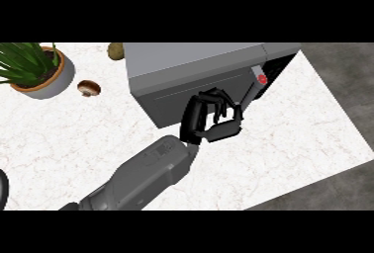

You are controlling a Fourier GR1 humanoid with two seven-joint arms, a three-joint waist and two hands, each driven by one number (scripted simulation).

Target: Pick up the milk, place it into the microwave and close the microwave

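Microwave (191,74): landmark, door nearly closed. Right hand (213,118): against door front, fingers curled, nothing visibly held. Milk: unseen, presumably inside; likely a light, rigid carton, best gripped mid-body. Potted plant (33,69), mushroom (89,88): left of microwave.

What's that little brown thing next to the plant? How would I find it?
Start at the big grey microwave at the back of the white counter. Go left toward the potted plant; the mushroom lies on the counter between them. It is small, with a brown cap and a pale stem, unlike the tan lump beside the microwave.
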